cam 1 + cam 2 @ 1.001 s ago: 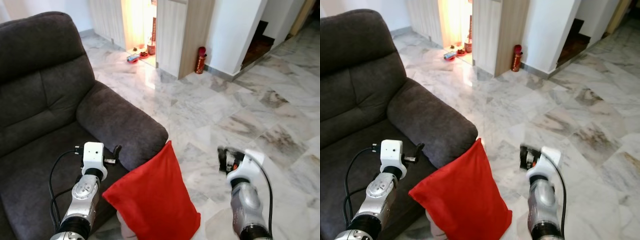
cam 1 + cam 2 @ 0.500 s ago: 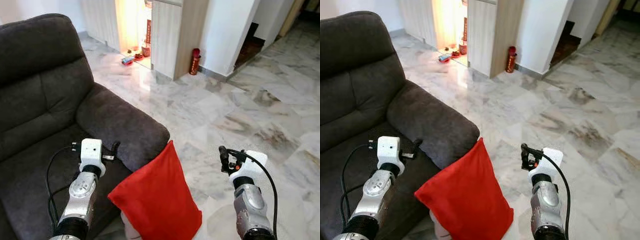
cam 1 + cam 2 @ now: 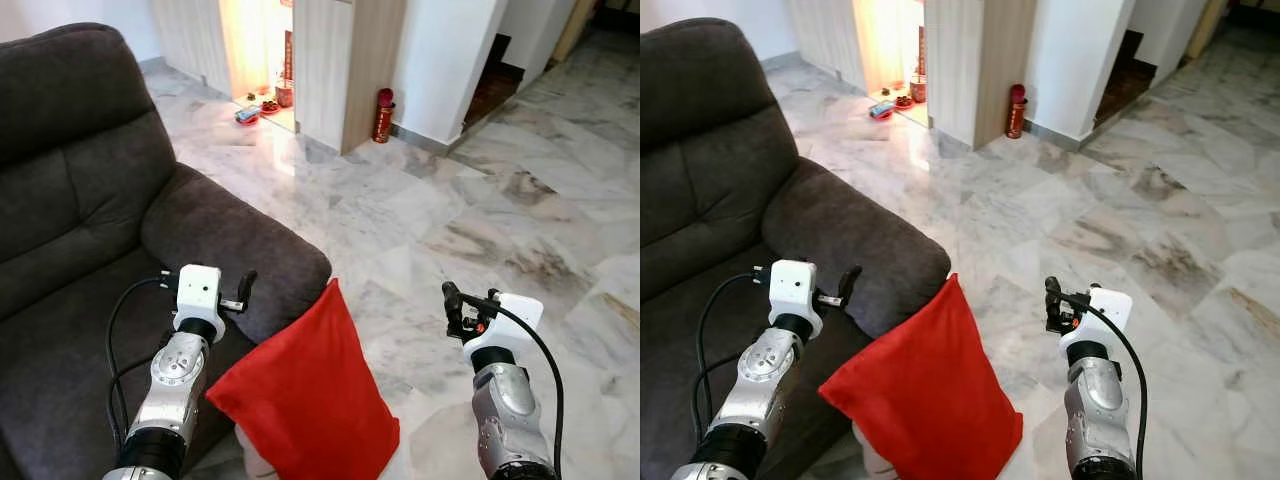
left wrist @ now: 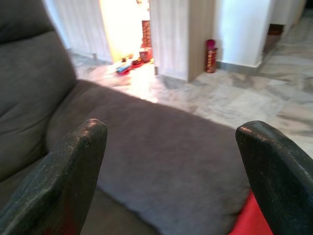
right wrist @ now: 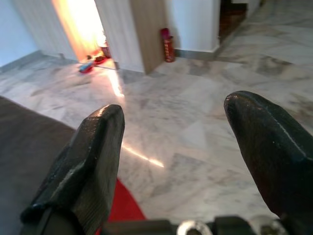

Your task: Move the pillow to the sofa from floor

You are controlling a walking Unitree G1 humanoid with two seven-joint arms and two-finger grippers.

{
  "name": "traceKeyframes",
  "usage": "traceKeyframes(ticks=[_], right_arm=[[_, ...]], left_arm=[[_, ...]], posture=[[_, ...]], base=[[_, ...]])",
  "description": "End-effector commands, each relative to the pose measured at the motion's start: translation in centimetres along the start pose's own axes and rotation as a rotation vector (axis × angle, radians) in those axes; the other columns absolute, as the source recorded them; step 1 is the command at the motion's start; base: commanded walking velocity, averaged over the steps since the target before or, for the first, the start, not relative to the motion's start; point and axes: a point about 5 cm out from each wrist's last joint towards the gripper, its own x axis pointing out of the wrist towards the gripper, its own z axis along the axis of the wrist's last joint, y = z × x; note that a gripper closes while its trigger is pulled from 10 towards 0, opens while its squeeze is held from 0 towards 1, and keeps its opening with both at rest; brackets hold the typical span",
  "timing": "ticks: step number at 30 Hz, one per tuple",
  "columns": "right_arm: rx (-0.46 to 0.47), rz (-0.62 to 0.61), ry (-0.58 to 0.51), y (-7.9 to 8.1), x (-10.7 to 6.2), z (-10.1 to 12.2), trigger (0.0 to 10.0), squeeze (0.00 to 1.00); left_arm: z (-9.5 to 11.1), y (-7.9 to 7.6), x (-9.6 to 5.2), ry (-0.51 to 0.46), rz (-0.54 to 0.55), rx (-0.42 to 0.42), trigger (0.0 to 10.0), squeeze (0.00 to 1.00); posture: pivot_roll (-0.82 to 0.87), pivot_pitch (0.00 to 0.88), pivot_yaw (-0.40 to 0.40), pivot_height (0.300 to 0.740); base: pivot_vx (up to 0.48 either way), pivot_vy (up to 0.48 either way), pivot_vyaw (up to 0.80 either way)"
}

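Red pillow (image 3: 300, 400) not yet on sofa (image 3: 90, 250); my left gripper (image 3: 245, 290) and right gripper (image 3: 452, 303) gape wide, holding nothing.

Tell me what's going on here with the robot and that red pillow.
The robot stands by a dark sofa with a red pillow low in front of it, between its two arms, beside the sofa's armrest. Neither gripper holds it. The left gripper hovers over the seat edge near the armrest, fingers open. The right gripper is raised over the marble floor, fingers open too. The pillow is not yet on the sofa.
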Motion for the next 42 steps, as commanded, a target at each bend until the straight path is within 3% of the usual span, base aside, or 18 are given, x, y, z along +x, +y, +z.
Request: traceKeyframes(ticks=[1,15,21,28,42], right_arm=[[0.002,-0.001,-0.008,0.1,0.0,0.4,10.0,0.00],[-0.059,-0.013,-0.095,0.6,-0.3,2.2,10.0,0.00],[-0.082,-0.002,-0.126,1.1,-1.0,2.4,10.0,0.00],[-0.111,-0.033,-0.136,0.7,-1.7,2.6,10.0,0.00],[-0.112,-0.025,-0.174,0.7,-1.9,3.2,10.0,0.00]], left_arm=[[0.2,-0.1,0.1,0.000,-0.003,0.014,10.0,0.00],[2.3,-0.2,0.3,-0.095,0.011,0.052,10.0,0.00],[2.3,-0.2,-0.2,-0.095,0.027,0.043,10.0,0.00],[2.7,0.1,-0.4,-0.104,0.052,0.045,10.0,0.00],[2.8,-0.3,-0.5,-0.103,0.038,0.036,10.0,0.00]], posture=[[-0.04,0.000,-0.051,0.740],[-0.03,0.000,-0.047,0.740],[-0.04,0.000,-0.042,0.740],[-0.04,0.000,-0.038,0.740],[-0.05,0.000,-0.033,0.740]], base=[[0.000,0.000,0.00],[0.000,0.000,0.00],[0.000,0.000,0.00],[0.000,0.000,0.00],[0.000,0.000,0.00]])
